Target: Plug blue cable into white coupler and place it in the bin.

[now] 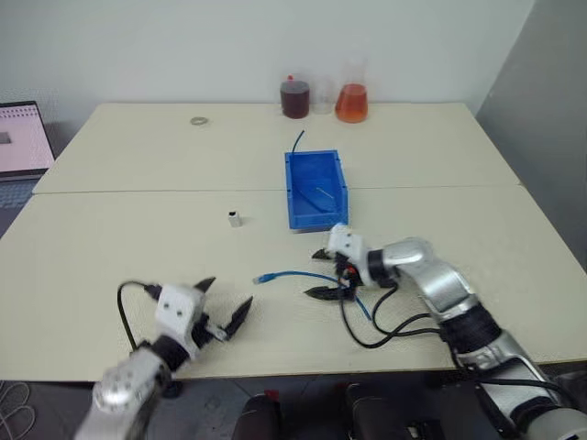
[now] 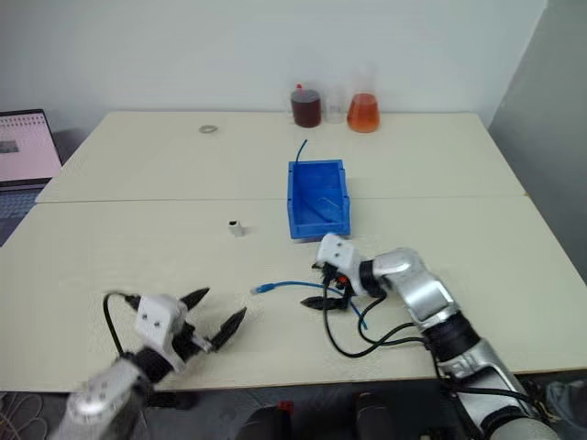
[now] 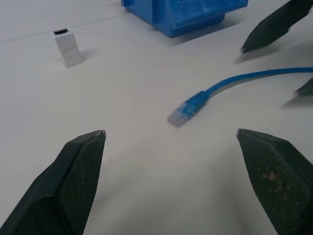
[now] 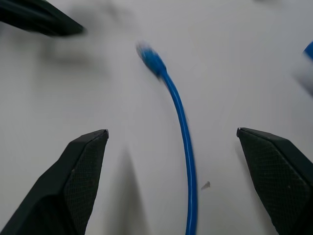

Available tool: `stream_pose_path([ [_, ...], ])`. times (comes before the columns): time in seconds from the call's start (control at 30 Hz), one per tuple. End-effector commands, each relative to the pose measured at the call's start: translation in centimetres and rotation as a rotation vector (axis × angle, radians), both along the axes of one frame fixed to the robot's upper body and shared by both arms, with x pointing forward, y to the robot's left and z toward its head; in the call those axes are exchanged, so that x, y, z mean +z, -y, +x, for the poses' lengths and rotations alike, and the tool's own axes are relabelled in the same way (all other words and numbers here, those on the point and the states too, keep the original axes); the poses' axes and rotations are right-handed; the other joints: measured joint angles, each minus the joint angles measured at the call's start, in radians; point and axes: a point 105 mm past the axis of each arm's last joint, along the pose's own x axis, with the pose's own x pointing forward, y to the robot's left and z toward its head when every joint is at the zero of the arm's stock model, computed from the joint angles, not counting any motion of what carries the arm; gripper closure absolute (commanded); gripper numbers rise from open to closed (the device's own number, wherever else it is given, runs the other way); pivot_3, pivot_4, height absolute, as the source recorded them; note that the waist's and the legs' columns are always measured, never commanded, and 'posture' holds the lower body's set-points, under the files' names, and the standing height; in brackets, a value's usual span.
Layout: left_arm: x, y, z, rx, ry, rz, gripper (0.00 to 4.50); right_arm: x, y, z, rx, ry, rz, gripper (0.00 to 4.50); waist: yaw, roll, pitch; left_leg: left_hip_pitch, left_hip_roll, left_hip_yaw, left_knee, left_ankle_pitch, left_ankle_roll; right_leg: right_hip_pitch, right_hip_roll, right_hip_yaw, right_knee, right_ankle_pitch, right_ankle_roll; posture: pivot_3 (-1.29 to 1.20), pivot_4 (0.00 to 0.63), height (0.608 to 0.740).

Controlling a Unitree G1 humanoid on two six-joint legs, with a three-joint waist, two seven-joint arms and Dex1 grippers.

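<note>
Blue cable (image 1: 293, 275) lies free on the table (image 1: 110, 238), its clear plug at about 9 o'clock from the right gripper (image 1: 327, 273), whose fingers are spread wide over the cord and hold nothing; the left gripper (image 1: 225, 307) is also wide open and empty, with the plug at its 2 to 3 o'clock. I judge the cable light and soft, so it should be taken just behind the stiff plug. White coupler (image 1: 236, 218) stands at 9 o'clock from the bin (image 1: 315, 213); being small and light, it may tip easily.
</note>
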Motion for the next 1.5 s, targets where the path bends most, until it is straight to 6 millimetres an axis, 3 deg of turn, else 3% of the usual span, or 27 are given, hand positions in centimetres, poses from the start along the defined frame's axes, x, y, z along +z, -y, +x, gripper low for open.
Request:
stream_pose_path([
  [0.03,0.1,0.0,1.2,-0.240,-0.080,0.026,0.00,4.6,2.1,-2.2,0.019,-0.063,0.136,0.03,0.001,0.000,0.000,0.000,0.000,0.000,0.000,0.000,0.000,0.000,0.000,0.000,-0.001,0.000,0.000,0.00,0.150,0.740],
  [0.2,0.3,0.4,4.1,-0.490,-0.141,0.098,0.00,6.4,4.9,-4.2,-0.001,-0.100,0.122,0.03,0.009,0.000,0.000,-0.002,0.000,0.001,-0.001,0.000,0.000,-0.001,0.000,0.000,-0.001,0.000,-0.001,0.00,0.150,0.740],
  [0.33,-0.3,1.2,5.8,-0.621,-0.176,0.164,0.00,6.8,5.9,-4.5,-0.065,-0.093,0.106,0.03,0.007,0.000,0.000,-0.011,0.000,0.001,0.000,0.000,0.000,-0.009,0.000,0.000,-0.001,0.000,-0.001,0.00,0.150,0.740],
  [0.53,-1.6,2.7,5.4,-0.789,-0.210,0.209,0.00,6.8,6.4,-4.4,-0.158,-0.074,0.111,0.03,0.006,0.000,0.000,-0.013,0.000,0.001,0.000,0.000,0.000,-0.012,0.000,-0.001,0.000,0.000,-0.001,0.00,0.150,0.740],
  [0.63,-2.1,2.4,4.9,-0.806,-0.214,0.220,0.41,6.6,6.8,-4.5,-0.194,-0.071,0.111,0.00,0.009,0.000,0.000,-0.014,-0.001,0.001,0.000,0.000,0.000,-0.012,-0.001,-0.001,0.000,0.000,-0.001,0.00,0.150,0.740],
  [0.83,-2.7,1.3,4.5,-0.796,-0.225,0.239,1.84,6.6,7.1,-4.4,-0.243,-0.072,0.122,0.00,0.007,0.000,0.000,-0.014,-0.001,0.001,0.001,0.000,0.000,-0.012,-0.001,0.000,0.000,0.001,0.000,0.00,0.150,0.740],
  [1.2,-2.9,1.3,4.6,-0.795,-0.220,0.247,4.19,6.3,7.4,-4.2,-0.268,-0.074,0.115,0.00,0.007,0.000,-0.001,-0.013,0.000,0.001,0.001,0.000,0.000,-0.012,-0.001,0.000,0.001,0.001,0.000,0.00,0.150,0.740],
  [1.4,-2.3,1.5,5.1,-0.752,-0.220,0.216,4.25,6.5,7.6,-4.0,-0.282,-0.065,0.124,0.00,0.006,0.000,-0.001,-0.013,0.000,0.001,0.001,0.000,0.000,-0.012,-0.001,0.000,0.001,0.001,0.000,0.00,0.150,0.740],
  [1.5,1.7,3.4,7.3,-0.629,-0.157,0.030,4.25,7.8,7.5,-3.2,-0.336,-0.031,0.209,0.00,0.008,0.000,-0.001,-0.014,0.000,0.000,0.001,0.000,0.000,-0.011,-0.001,-0.001,0.001,0.001,0.000,0.00,0.150,0.740],
])
